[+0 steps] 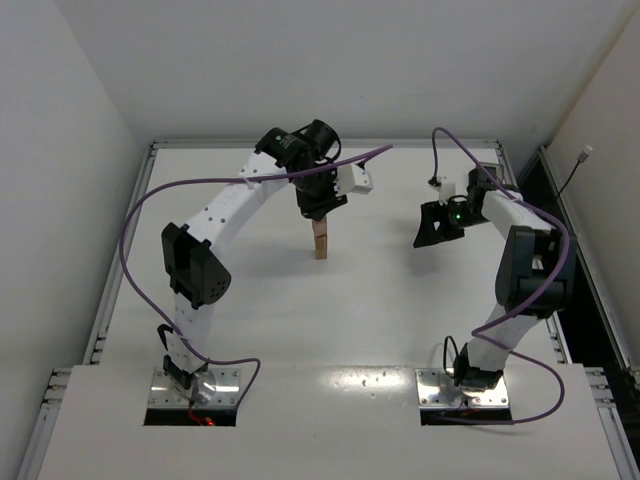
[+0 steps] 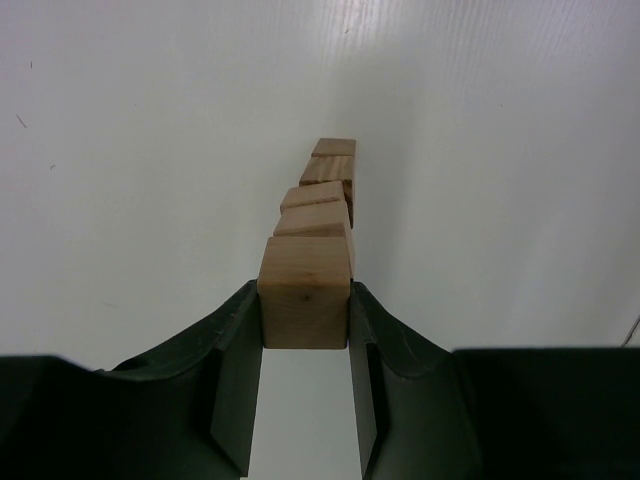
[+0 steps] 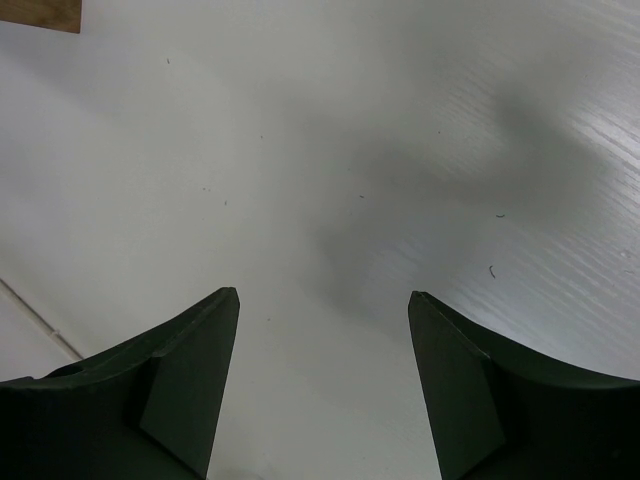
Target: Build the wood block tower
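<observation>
The tower (image 1: 320,240) is a narrow column of tan wooden blocks standing mid-table. In the left wrist view I look down it, with several blocks (image 2: 322,205) stacked slightly askew below the top block (image 2: 305,300). My left gripper (image 2: 305,312) is shut on that top block, which sits on the column. In the top view the left gripper (image 1: 321,210) hangs right over the tower. My right gripper (image 3: 323,295) is open and empty above bare table; in the top view the right gripper (image 1: 437,226) is well right of the tower.
A tan wooden edge (image 3: 40,14) shows at the top left corner of the right wrist view. The white table (image 1: 400,320) has raised rails along its sides. Purple cables loop from both arms.
</observation>
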### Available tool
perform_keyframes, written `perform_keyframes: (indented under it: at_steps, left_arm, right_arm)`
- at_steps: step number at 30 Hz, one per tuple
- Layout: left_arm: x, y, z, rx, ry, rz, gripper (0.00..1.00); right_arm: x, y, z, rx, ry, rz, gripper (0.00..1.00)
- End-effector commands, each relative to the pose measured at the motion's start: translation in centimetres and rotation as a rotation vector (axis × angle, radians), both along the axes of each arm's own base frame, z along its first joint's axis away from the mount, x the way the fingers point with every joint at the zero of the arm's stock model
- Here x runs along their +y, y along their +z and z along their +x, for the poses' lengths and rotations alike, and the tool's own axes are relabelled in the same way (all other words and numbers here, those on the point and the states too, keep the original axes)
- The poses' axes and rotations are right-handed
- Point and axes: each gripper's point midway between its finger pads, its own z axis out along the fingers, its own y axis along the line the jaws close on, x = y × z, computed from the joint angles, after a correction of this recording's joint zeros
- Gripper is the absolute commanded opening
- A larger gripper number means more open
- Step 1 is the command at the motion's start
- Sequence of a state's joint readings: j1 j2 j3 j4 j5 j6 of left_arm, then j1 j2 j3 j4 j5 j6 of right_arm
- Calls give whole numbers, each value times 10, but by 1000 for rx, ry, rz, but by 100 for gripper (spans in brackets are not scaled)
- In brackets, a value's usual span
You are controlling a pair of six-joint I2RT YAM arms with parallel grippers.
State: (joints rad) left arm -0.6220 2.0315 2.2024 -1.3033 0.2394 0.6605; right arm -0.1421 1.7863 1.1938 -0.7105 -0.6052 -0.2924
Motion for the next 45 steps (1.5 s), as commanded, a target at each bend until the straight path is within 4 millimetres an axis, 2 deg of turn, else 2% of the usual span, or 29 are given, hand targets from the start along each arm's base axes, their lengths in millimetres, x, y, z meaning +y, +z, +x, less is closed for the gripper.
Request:
perform_keyframes:
  at_steps: [1,8,27,41,45]
  left_arm:
    - [1,3,1,3,7,-13,20]
    - [0,-1,2,10,7,-7,20]
    - [4,-6,8,10,33,10,28]
    - [4,-6,8,10,33,10,30]
    - [4,0,9,-5,33,-1,30]
  right_arm:
    - [-1,8,17,-59,19,9,66]
    - [-1,5,16,-50,18,11,66]
    - [-1,4,17,-35,11,15,66]
    - [-1,4,17,-35,11,15,66]
    - [-1,4,17,-35,11,15,66]
